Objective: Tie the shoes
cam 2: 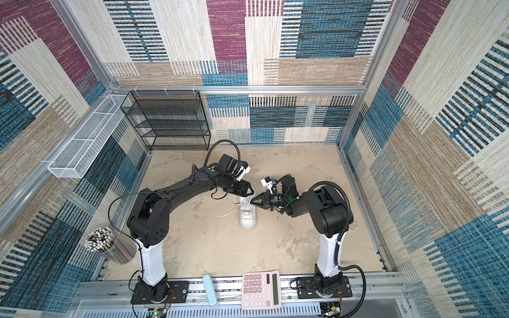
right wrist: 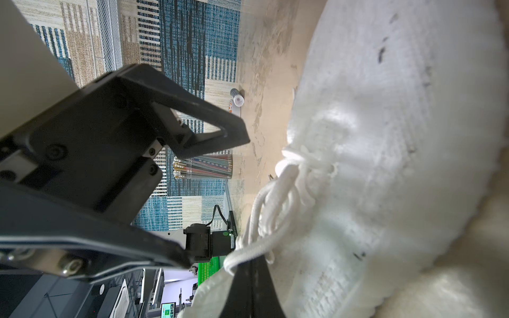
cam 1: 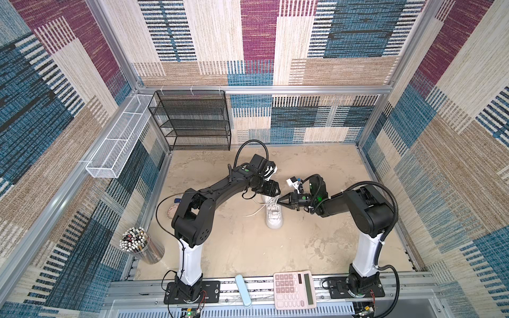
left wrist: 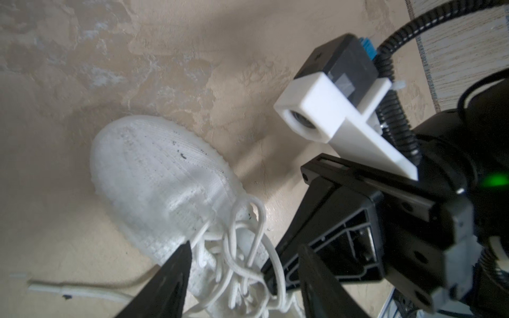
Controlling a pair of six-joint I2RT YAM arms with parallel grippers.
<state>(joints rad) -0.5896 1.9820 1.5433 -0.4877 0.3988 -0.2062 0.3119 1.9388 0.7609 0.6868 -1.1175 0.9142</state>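
White knit sneaker (cam 1: 274, 220) lies with thin corded laces (right wrist: 272, 201) pinched by right gripper (cam 1: 278, 202), left gripper (cam 1: 276, 190) splayed.

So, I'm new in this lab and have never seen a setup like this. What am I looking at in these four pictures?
Two black robot arms stand at the front of a beige table, each ending in a two-fingered gripper. The two wide pictures come from one camera head overhead. The two close-ups come from small cameras on the arms' wrists.

Between the arms lies a white sneaker with loose laces. The job is to tie it. The right gripper is shut, pinching one of the laces. The left gripper is open above them and grips nothing.

Around the edges are a pink calculator, a cup of pencils, a black mesh shelf and a white mesh basket.
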